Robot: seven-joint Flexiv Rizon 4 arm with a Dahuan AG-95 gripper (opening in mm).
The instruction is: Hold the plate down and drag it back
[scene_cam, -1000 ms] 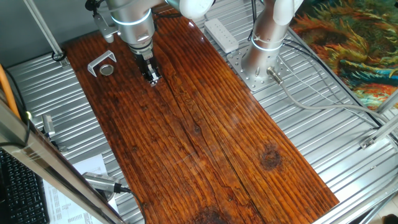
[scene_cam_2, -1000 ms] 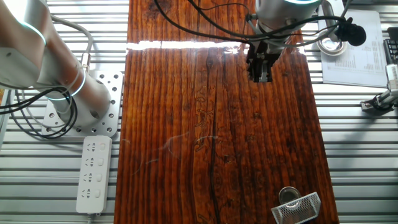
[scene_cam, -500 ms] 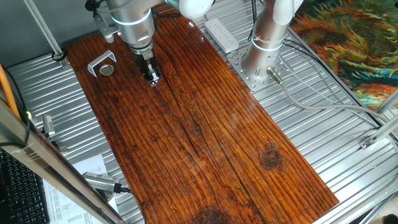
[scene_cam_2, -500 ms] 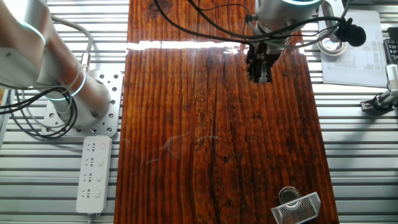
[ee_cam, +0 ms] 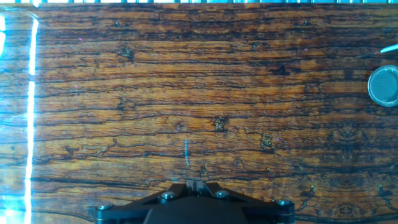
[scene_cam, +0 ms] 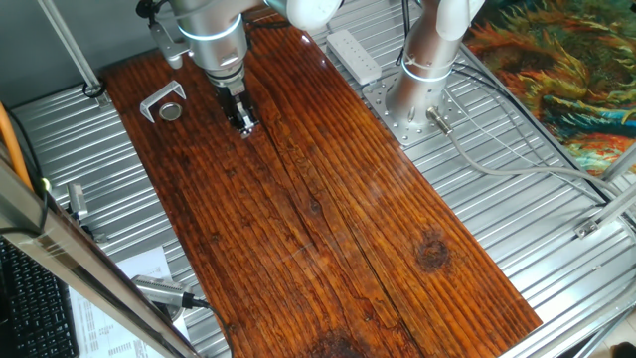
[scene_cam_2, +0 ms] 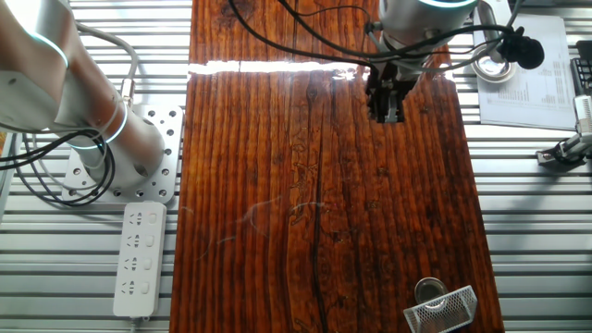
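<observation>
The plate (scene_cam: 171,111) is a small round metal disc lying flat on the wooden board (scene_cam: 328,229), right beside a grey metal bracket (scene_cam: 159,98). From the other side the plate (scene_cam_2: 427,290) lies near the board's bottom right corner. In the hand view the plate (ee_cam: 384,86) shows at the far right edge. My gripper (scene_cam: 244,124) hangs over the board well apart from the plate, and its fingers are shut together with nothing between them. The other fixed view has the gripper (scene_cam_2: 388,115) near the board's top right, and its tips (ee_cam: 194,183) meet at the bottom of the hand view.
The grey bracket (scene_cam_2: 444,310) sits against the plate. A second arm's base (scene_cam: 415,89) and a white power strip (scene_cam: 354,55) stand just off the board's edge. Papers and a microphone (scene_cam_2: 518,51) lie beyond the board on the ribbed metal table (scene_cam: 517,229).
</observation>
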